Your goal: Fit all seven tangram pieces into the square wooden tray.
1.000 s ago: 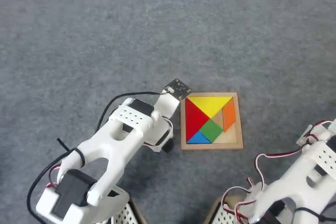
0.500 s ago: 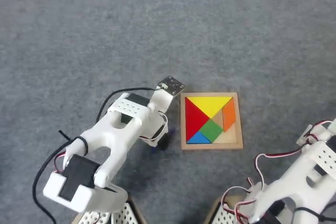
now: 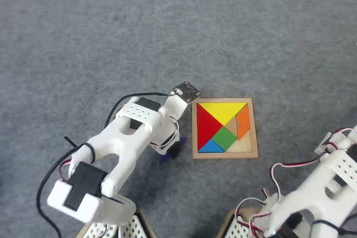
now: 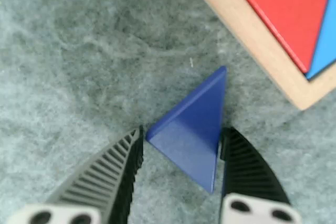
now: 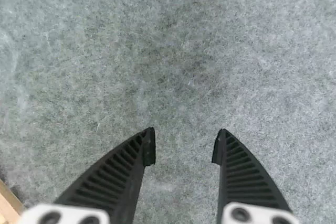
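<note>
The square wooden tray (image 3: 254,128) lies right of centre and holds red, yellow, orange, green and light blue pieces; its near right corner shows pale wood. A dark blue triangle (image 4: 191,129) sits on the carpet just off the tray's near left corner (image 4: 262,66). My left gripper (image 4: 181,135) straddles it, one fingertip against its long edge and the other at its opposite corner. From above, the blue triangle (image 3: 165,157) peeks out under the left gripper (image 3: 170,151). My right gripper (image 5: 184,150) hangs open over bare carpet.
Grey carpet (image 3: 167,43) covers the table, with wide free room behind and to the left. The right arm (image 3: 318,190) stays folded at the near right corner. The left arm's base (image 3: 106,221) stands at the near edge.
The left arm pulled its gripper a little left, away from the tray's edge. The blue triangle came into sight beneath it. The right arm kept still.
</note>
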{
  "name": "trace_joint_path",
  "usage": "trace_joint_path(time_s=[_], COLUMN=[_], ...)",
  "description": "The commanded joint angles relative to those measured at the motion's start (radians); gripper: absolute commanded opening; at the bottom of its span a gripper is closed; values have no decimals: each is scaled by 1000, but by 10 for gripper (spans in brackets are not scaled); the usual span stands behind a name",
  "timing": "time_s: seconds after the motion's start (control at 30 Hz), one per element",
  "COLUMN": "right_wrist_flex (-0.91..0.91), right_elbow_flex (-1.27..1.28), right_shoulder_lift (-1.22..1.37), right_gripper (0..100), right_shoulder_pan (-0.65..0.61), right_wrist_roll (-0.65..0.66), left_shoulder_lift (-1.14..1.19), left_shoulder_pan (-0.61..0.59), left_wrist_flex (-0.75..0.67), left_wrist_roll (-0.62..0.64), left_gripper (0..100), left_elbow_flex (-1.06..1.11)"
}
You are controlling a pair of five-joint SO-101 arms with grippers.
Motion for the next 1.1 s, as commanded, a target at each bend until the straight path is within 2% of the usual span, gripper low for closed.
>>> trace_joint_path(time_s=[0.0, 0.33, 0.53, 0.8, 0.9, 1.07], right_wrist_flex=[-7, -7, -7, -7, -7, -7], right_elbow_flex=[-28, -28, -28, -28, -28, -28], right_shoulder_lift=[-4, -4, -4, -4, -4, -4], right_gripper=[187, 187, 187, 187, 187, 187], right_shoulder_pan=[-12, -12, -12, -10, -8, -7], right_wrist_roll=[15, 15, 15, 15, 15, 15], left_shoulder_lift=[2, -9, -34, -212, -241, -239], left_shoulder_pan=[3, 34, 31, 43, 80, 215], left_wrist_flex=[-21, -11, 94, 241, 258, 215], left_wrist_roll=[-15, -9, -6, 17, 60, 123], left_gripper=[178, 145, 132, 133, 133, 133], left_elbow_flex=[-30, -25, -122, -232, -259, -272])
